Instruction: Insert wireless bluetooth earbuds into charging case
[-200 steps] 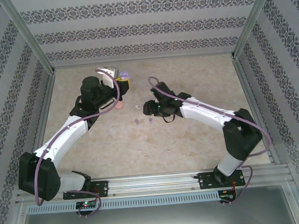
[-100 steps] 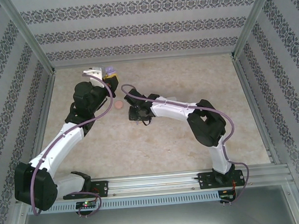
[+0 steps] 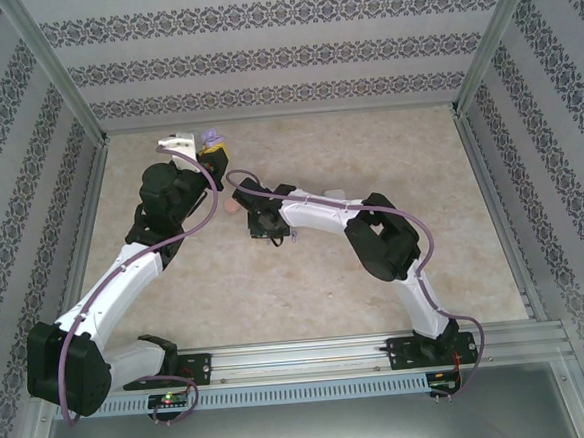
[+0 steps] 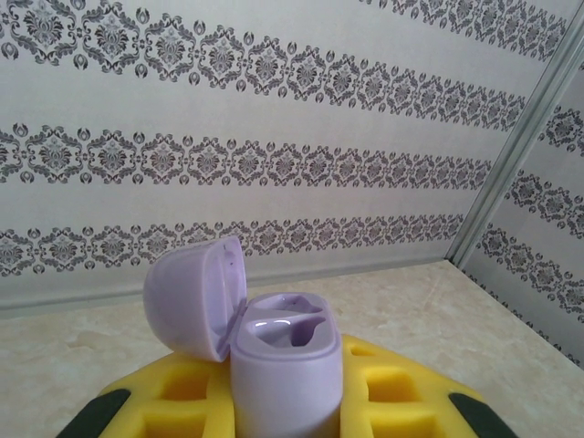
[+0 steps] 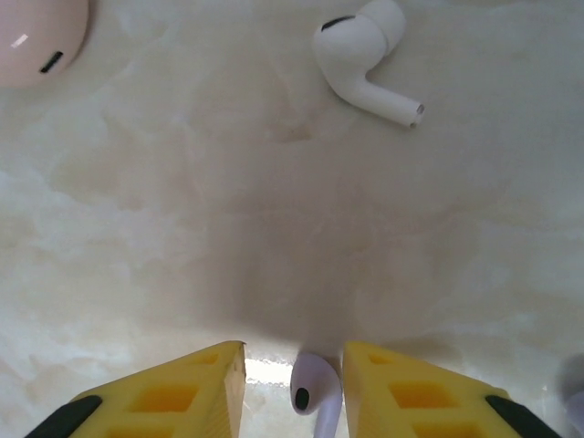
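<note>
Looks like the pickup step here. Got the purple earbud (image 5: 313, 391) lying on the surface (image 5: 274, 228) between the right fingers (image 5: 182, 392), part open around it, close against one side and gapped on the other, nothing gripped yet. Better to centre first, then squeeze gently so as not to flick such a tiny slick thing sideways. Keep clear of the white earbud (image 5: 365, 57) and the pink case (image 5: 36, 32) further out. Over on the other side, got the left fingers (image 4: 401, 401) clamped on the purple case (image 4: 283, 365), lid (image 4: 192, 297) flipped back, wells showing. Hold that steady, lift the bud straight up, then match stem to well.
</note>
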